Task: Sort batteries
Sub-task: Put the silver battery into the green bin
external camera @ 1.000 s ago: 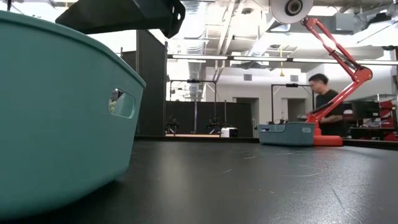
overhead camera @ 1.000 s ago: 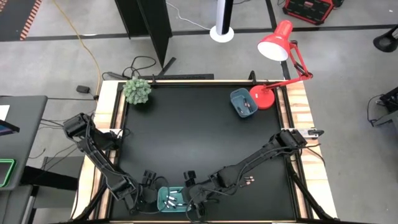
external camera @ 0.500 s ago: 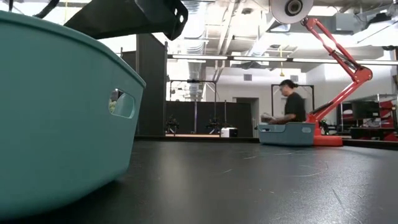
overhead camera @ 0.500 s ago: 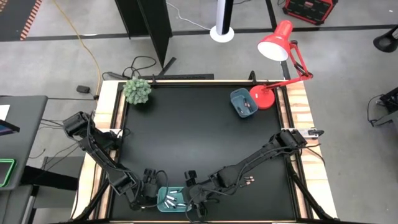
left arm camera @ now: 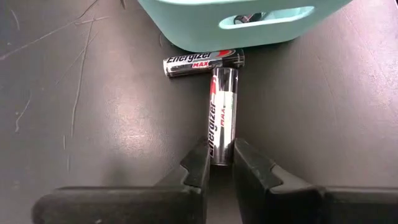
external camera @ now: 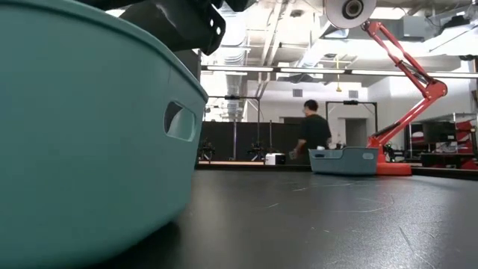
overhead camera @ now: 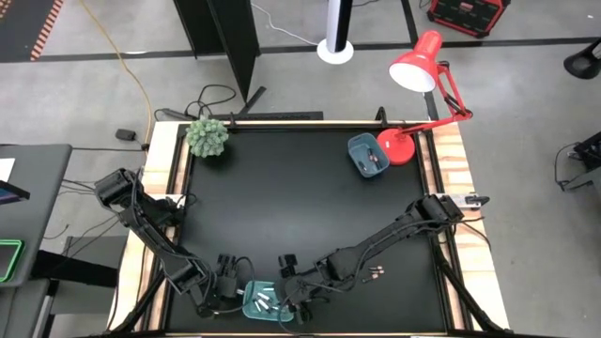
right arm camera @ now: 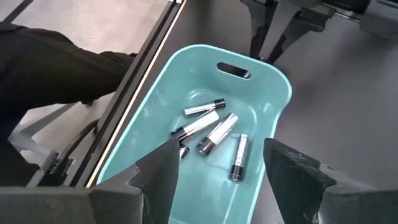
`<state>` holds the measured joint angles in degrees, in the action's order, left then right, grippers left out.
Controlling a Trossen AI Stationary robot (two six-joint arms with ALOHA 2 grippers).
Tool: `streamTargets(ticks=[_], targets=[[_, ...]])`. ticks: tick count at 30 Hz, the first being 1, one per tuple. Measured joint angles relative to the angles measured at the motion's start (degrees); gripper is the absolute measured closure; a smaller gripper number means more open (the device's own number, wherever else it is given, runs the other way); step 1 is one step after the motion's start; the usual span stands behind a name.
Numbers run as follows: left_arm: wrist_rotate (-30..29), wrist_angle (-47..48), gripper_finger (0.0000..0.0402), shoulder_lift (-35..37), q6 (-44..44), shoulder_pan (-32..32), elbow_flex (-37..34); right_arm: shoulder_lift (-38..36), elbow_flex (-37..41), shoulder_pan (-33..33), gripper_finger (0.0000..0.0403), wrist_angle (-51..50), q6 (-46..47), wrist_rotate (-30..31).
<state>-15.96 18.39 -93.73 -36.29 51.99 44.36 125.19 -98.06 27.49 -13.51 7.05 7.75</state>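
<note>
Batteries in teal tray: five silver-and-black batteries (right arm camera: 210,124) lie loose on the floor of the teal tray (right arm camera: 278,93), some touching or crossing.
Batteries on table: two more lie on the black tabletop (left arm camera: 93,124) just outside the tray's handle end, set at a right angle; the crosswise battery (left arm camera: 202,61) lies against the tray wall.
Writing: both outside cells read "Energizer MAX"; the labels inside the tray are too small to read.
Left gripper (left arm camera: 221,167): low on the table beside the tray, its two dark fingers closed around the near end of the lengthwise battery (left arm camera: 222,115).
Right gripper (right arm camera: 214,171): hangs over the tray, fingers spread wide with nothing between them.
Teal tray: smooth moulded plastic, rounded corners, one slot handle in the end wall; it sits at the table's front edge between both grippers.
Blue tray (overhead camera: 367,155): one, at the far right of the table, touching the round base of the red desk lamp (overhead camera: 416,62); it holds small dark items.
Plant (overhead camera: 207,137): one small green plant at the far left corner.
Person (external camera: 312,134): one, dark top, in the room behind.
</note>
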Motion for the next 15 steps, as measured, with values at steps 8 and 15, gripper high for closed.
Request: streamTargets(ticks=[8,15], targets=[[0.8,0.8,0.0361,2.0,0.2,0.4,-0.2,0.0,0.0,0.0,0.0155,-1.1,0.0,0.0],[1.2,9.2,0.0361,10.3,-3.5,2.6,-0.3,0.0,0.0,0.0,0.0155,-1.3,-2.2,0.0]])
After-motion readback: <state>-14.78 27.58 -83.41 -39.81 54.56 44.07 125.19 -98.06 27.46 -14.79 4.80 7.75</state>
